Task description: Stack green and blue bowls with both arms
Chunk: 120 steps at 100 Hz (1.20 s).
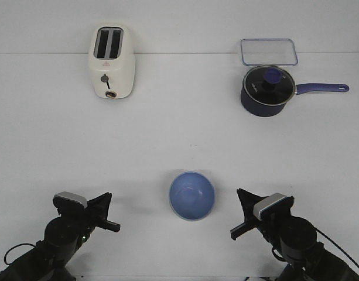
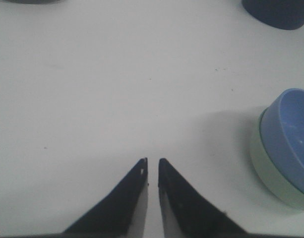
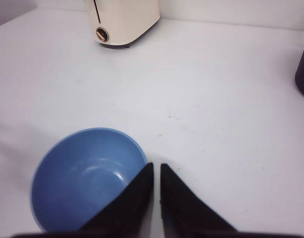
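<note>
The blue bowl (image 1: 192,195) sits nested inside the green bowl near the table's front middle. In the left wrist view the blue bowl (image 2: 290,141) rests in the pale green bowl (image 2: 271,173), whose wall shows below it. The front view shows only a thin pale rim of the green one. In the right wrist view the blue bowl (image 3: 87,176) lies just beside the fingers. My left gripper (image 1: 112,225) is shut and empty, left of the bowls; in its wrist view (image 2: 152,161) it holds nothing. My right gripper (image 1: 235,233) is shut and empty, right of the bowls (image 3: 156,166).
A cream toaster (image 1: 111,61) stands at the back left. A dark blue saucepan (image 1: 267,89) with a glass lid and long handle stands at the back right, with a clear container lid (image 1: 267,51) behind it.
</note>
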Available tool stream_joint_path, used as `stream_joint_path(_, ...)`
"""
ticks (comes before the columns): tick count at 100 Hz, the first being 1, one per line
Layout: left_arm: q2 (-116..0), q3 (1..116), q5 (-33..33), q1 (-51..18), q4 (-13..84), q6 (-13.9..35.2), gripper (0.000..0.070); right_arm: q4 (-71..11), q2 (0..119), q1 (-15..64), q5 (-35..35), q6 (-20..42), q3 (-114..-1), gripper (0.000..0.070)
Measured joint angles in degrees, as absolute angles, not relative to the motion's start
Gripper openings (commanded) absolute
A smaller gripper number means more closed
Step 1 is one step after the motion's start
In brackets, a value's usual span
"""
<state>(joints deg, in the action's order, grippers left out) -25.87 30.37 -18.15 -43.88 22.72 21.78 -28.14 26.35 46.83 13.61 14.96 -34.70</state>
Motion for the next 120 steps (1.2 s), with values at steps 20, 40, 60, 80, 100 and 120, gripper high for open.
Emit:
stream_joint_path(20, -25.4, 30.4, -18.2, -43.9, 22.7, 21.8, 0.0015, -27.0, 26.3, 46.8, 13.6, 15.0, -34.7, 0.0011)
stream_joint_path(40, -25.1, 30.4, -18.2, -43.9, 22.7, 21.8, 0.0015, -26.3, 26.3, 46.8, 13.6, 15.0, -34.7, 0.0011)
stream_joint_path(60, -24.9, 30.4, -18.2, -43.8, 23.1, 19.7, 0.0013, -26.3, 26.3, 46.8, 13.6, 15.0, -34.7, 0.0012)
stream_joint_path(80, -19.3, 26.6, -16.7, -32.9, 16.4, 8.3, 0.0014, -26.3, 26.2, 46.8, 13.6, 15.0, -34.7, 0.0011)
stream_joint_path(100, -10.9, 13.2, -5.7, -12.2, 2.8, -1.2, 0.0014, -26.3, 26.2, 46.8, 13.6, 15.0, -34.7, 0.0011)
stream_joint_path(120, -3.4, 5.2, -1.3, -2.1, 0.8, -3.3, 0.0014, -26.3, 26.2, 46.8, 13.6, 15.0, -34.7, 0.0011)
